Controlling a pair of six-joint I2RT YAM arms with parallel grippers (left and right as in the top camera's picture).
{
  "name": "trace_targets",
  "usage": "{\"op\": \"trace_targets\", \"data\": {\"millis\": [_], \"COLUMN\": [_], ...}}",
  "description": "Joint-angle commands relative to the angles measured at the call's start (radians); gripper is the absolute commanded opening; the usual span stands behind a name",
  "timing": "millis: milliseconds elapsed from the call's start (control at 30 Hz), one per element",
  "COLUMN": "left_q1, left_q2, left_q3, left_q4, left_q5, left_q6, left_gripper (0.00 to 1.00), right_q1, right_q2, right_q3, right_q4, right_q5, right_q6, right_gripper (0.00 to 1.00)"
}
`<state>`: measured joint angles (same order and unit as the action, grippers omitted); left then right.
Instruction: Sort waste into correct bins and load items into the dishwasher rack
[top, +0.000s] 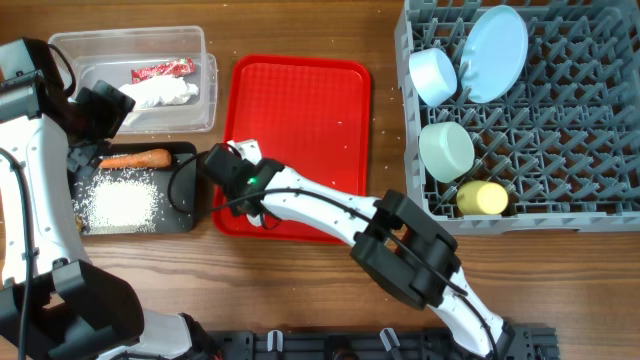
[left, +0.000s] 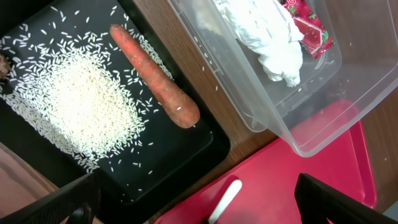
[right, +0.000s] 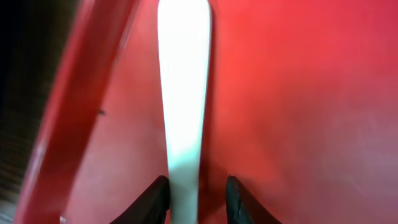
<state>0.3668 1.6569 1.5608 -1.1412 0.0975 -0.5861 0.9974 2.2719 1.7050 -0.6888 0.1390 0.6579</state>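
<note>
While it reaches leftward, right gripper (right: 198, 194) straddles spoon (right: 184, 93).

I see my black fingers (right: 155, 200), a white spoon (right: 183, 93), a plain red tray (right: 298, 93), an orange carrot (left: 155, 78), white rice (left: 81, 106) speckling the black tray (left: 186, 155), and a red wrapper (top: 163, 70) with white print.

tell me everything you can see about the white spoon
The white spoon is plain, smooth and glossy, plastic by its look; its flat handle widens to a rounded end. It lies flat on the red tray, close along one rim. The right gripper straddles the handle, not yet clamped; the bowl end is hidden.
</note>
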Motion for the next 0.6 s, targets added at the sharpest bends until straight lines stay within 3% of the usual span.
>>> {"op": "trace_targets", "data": {"millis": [0,367,567], "left_q1": [0.003,0.003,0.003], "left_q2": [-0.024,-0.024,-0.024], "left_q3": [0.01,0.01,0.01], "left_q4": [-0.001,-0.001,-0.001], "left_q5": [-0.013,-0.013,-0.013], "left_q6": [-0.013,-0.013,-0.013], "left_gripper": [1.0,1.0,1.0], "right_q1": [-0.053,-0.143,-0.177], "right_q2": [0.051,0.051,0.005], "right_q3": [-0.035,-0.035,-0.035], "right_q4": [-0.053,-0.053,-0.093], "right_q5": [-0.005,-0.204,-0.246], "right_q6": [0.026,-0.126,-0.16], "right_gripper": [0.31,0.05,0.04]}}
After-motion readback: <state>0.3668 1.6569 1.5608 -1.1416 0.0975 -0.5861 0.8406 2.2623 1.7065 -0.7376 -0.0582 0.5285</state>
